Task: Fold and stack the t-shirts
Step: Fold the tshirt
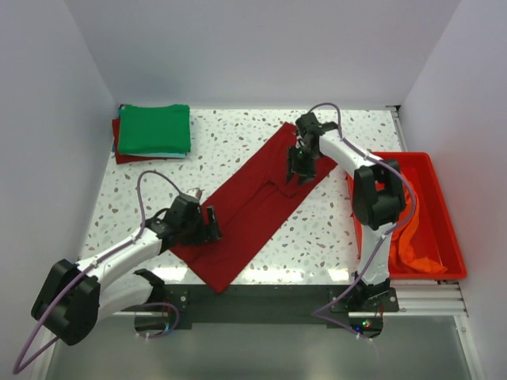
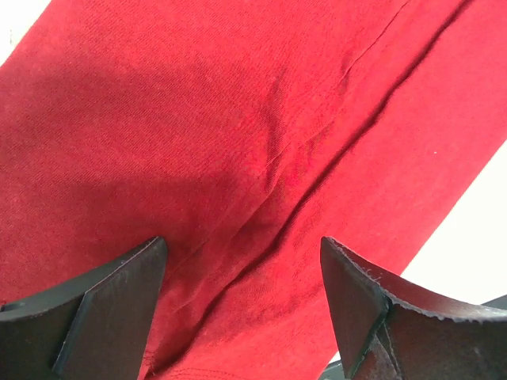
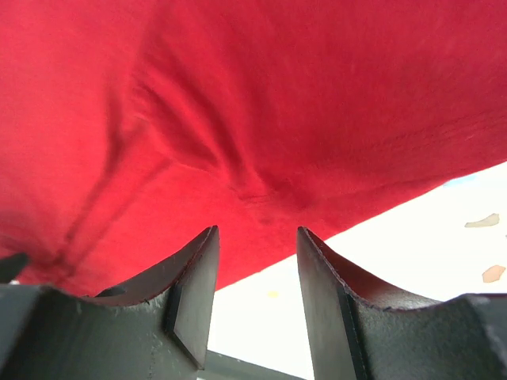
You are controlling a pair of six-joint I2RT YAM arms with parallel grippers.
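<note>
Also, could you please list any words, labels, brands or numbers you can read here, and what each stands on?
No readable text anywhere. The dark red cloth t-shirt spread on the speckled table, the folded bright green t-shirt and the bright red plastic tub show no print or label in any view.

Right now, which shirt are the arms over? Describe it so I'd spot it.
Look at the speckled table. Across its middle lies a dark red t-shirt, a long diagonal strip. Unlike the folded green t-shirt in the far left corner, it lies alone.
</note>
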